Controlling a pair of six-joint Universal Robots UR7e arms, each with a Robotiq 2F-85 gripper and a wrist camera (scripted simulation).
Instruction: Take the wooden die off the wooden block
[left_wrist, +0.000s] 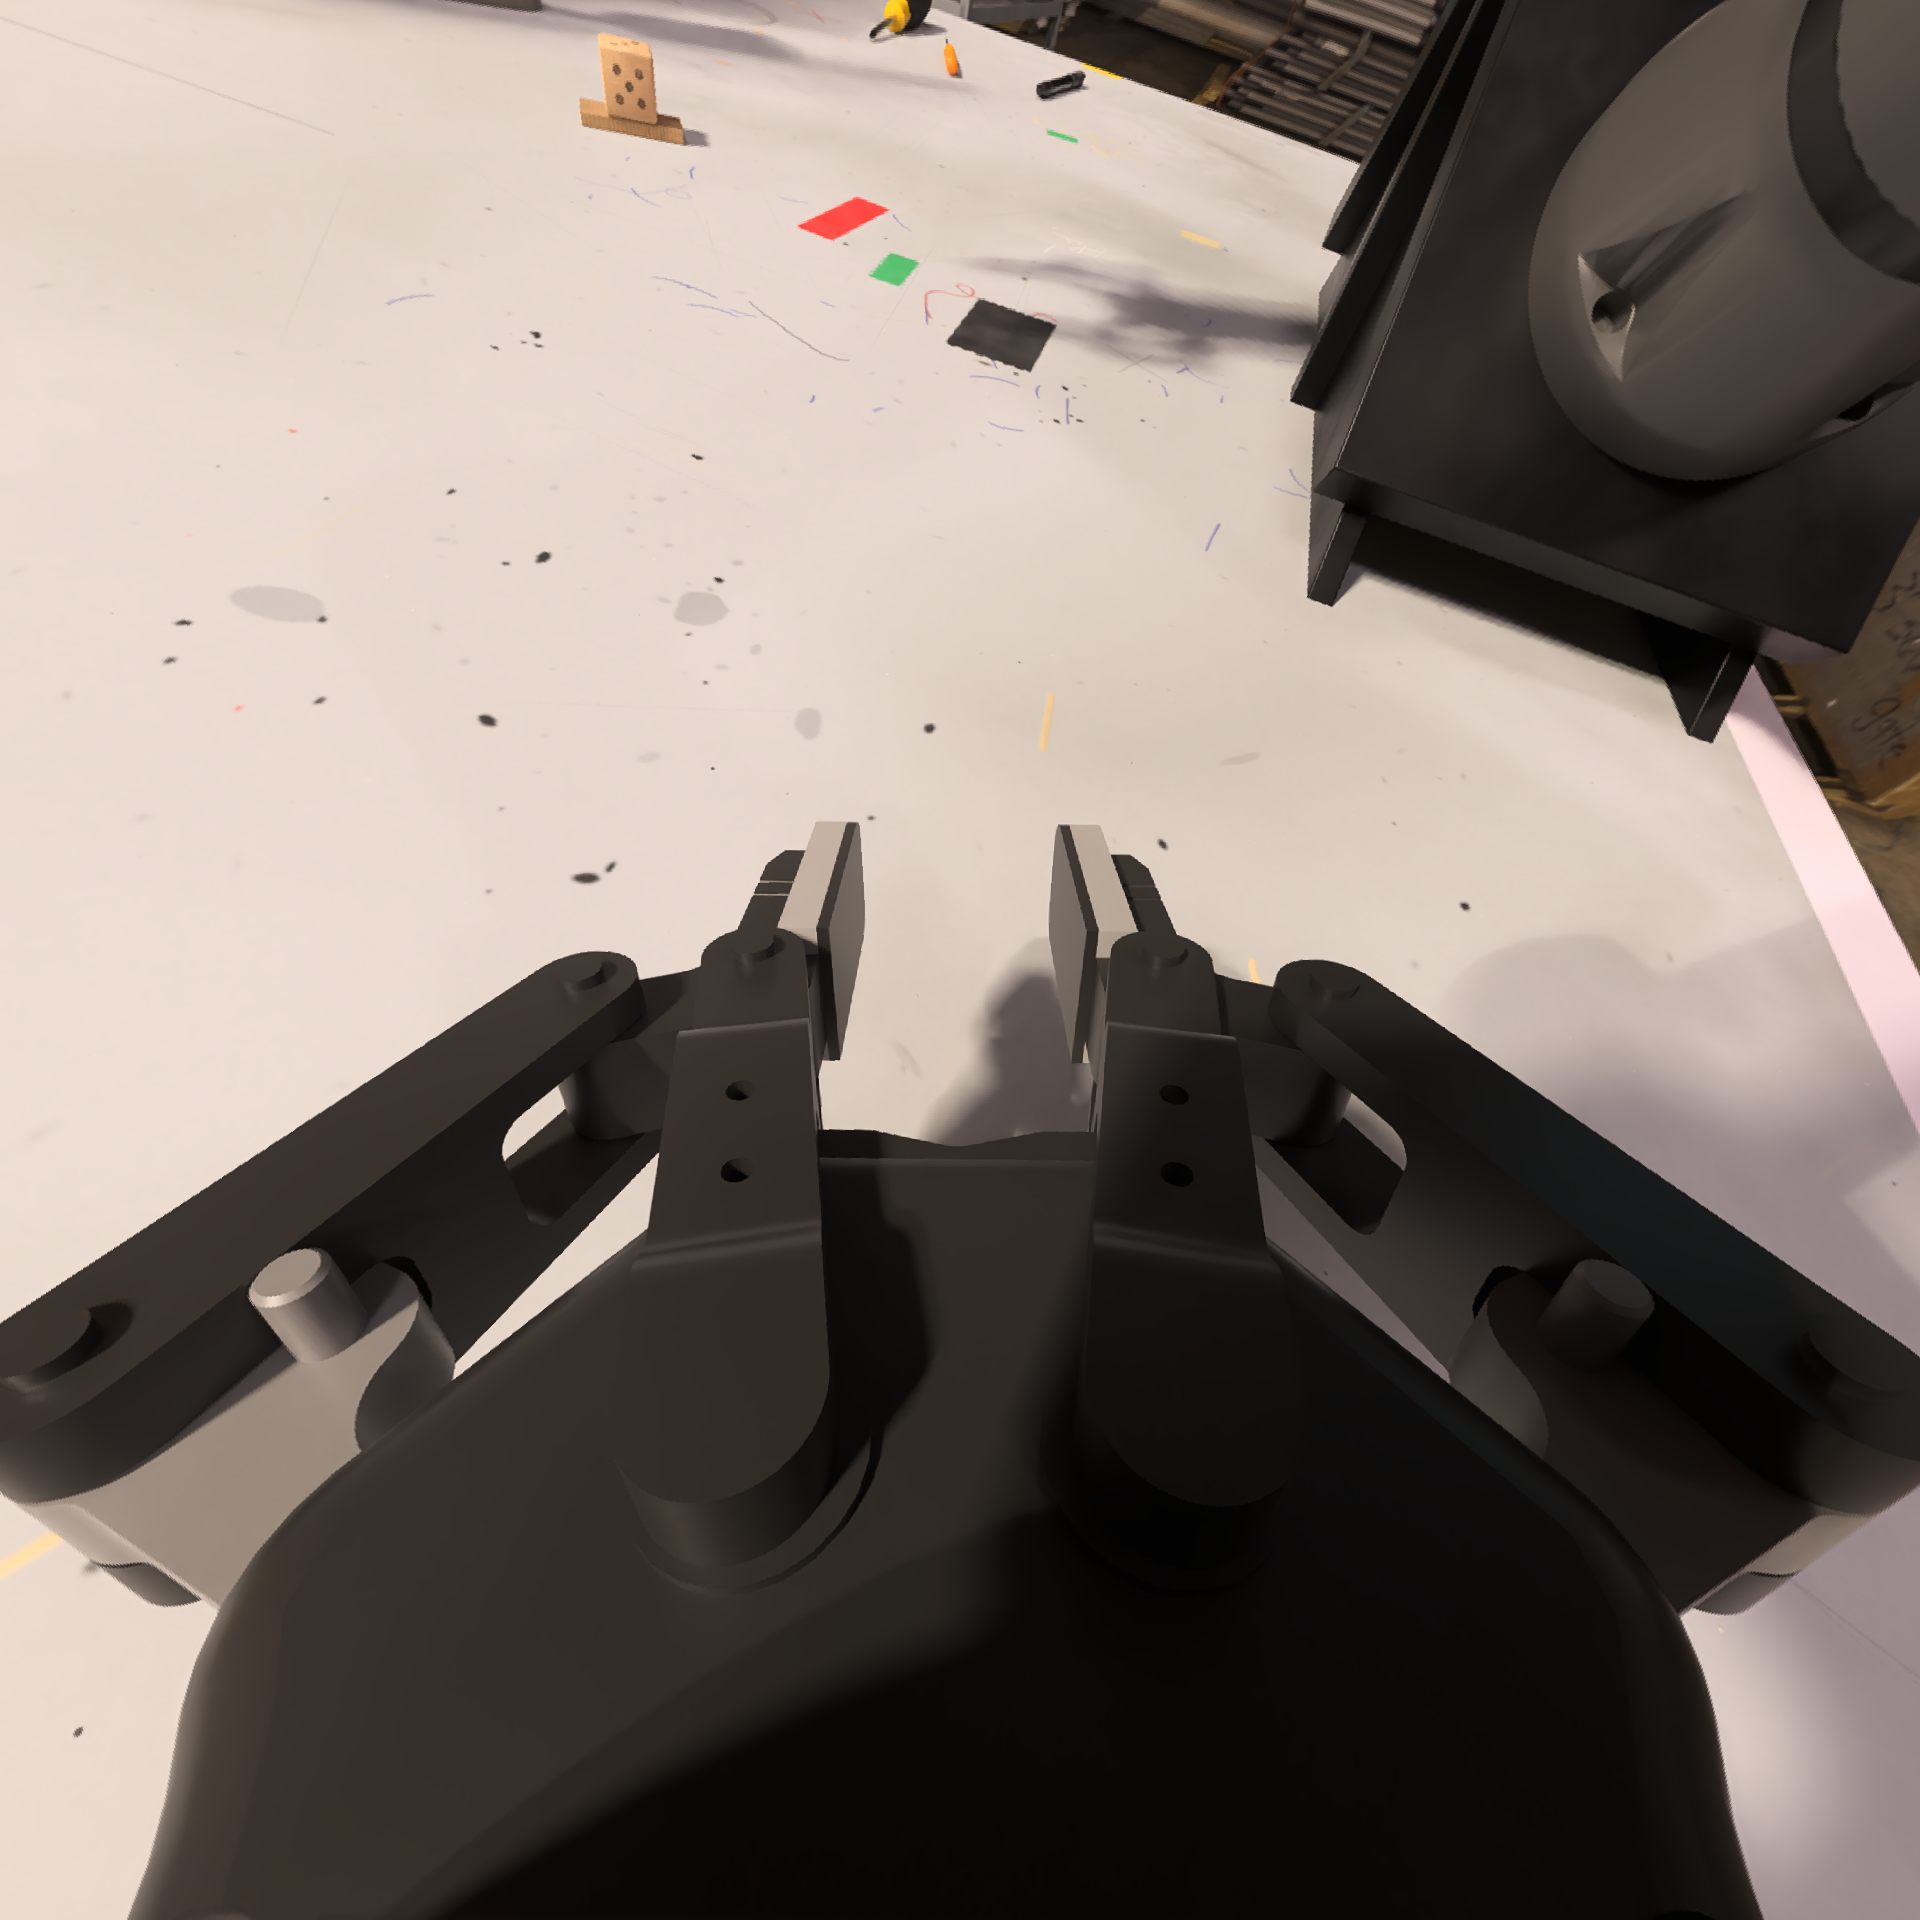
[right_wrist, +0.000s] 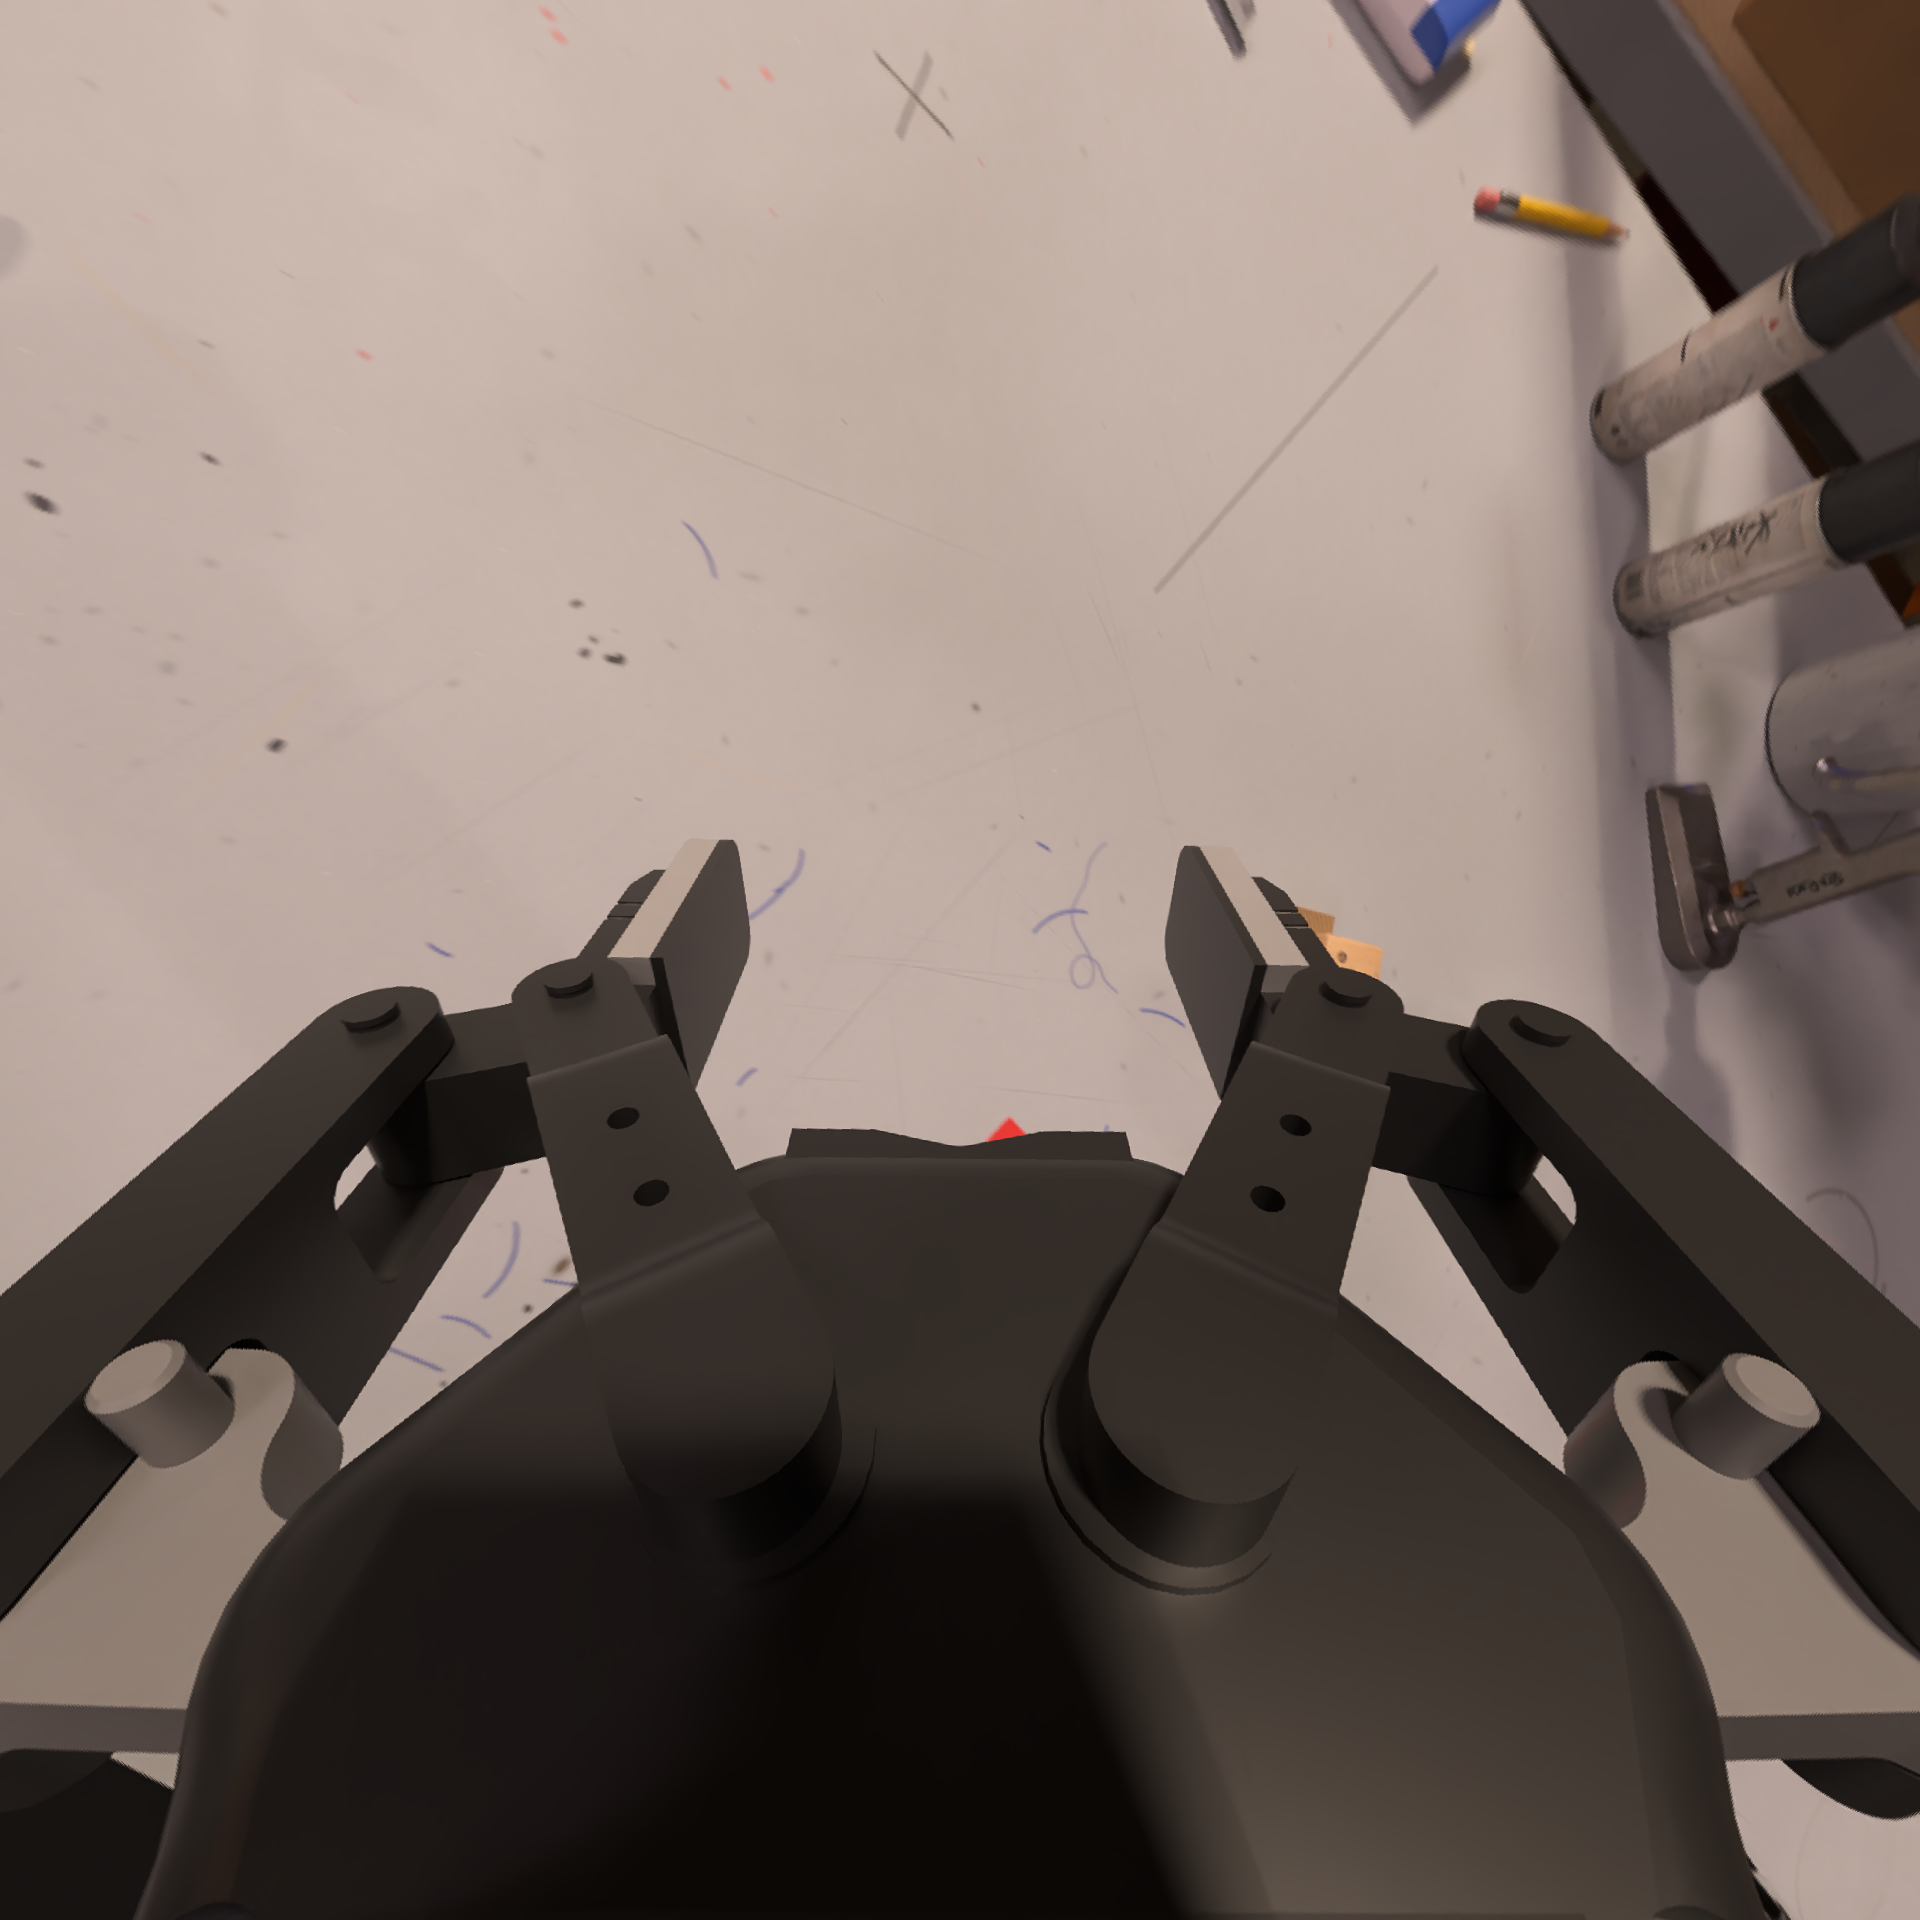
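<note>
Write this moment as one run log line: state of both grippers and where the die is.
left gripper: open, empty, above table | right gripper: open, empty | wooden die: on wooden block, untouched, far from left gripper

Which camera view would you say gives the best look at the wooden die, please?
The left wrist view: the wooden die stands in full sight on the wooden block, far up the table. The right wrist view shows only a sliver of wood behind that gripper's finger.
</note>
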